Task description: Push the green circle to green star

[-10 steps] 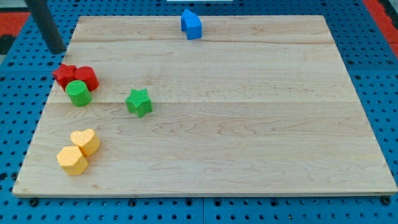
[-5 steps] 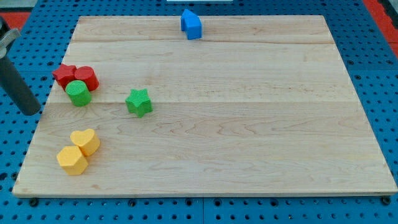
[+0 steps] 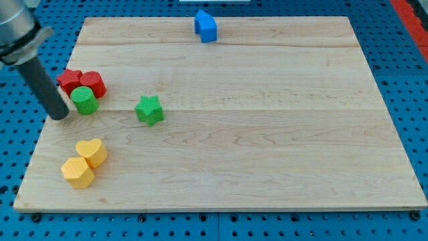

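Rod slanting from upper left, my tip [image 3: 61,115] just left of green circle [image 3: 84,100], no pincer fitted

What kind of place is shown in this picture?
Probably a robotics lab bench: a wooden board lies on a blue perforated base, with small coloured blocks such as the green star, and my tip.

My visible body: a straight, smooth rod, dark grey to black with a matte finish, ending in my tip [image 3: 60,115], blunt and rounded. Its upper end enters a wider, lighter grey cylindrical collar at the view's top-left corner.
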### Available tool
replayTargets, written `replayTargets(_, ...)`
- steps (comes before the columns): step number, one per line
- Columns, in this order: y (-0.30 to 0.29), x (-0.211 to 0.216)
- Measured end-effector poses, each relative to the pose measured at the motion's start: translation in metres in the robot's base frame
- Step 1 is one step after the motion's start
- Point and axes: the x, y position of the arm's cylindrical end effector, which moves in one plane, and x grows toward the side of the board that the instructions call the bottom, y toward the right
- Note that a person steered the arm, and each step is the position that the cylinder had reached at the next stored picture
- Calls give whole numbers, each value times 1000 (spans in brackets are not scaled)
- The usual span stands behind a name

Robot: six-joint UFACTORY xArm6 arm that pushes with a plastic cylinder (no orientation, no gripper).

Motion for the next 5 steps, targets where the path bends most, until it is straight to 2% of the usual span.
replayTargets(1,0,-6)
replayTargets(2,-34,-12)
replayTargets(3,29,-50)
replayTargets(4,81,-45)
replayTargets(5,52,-11)
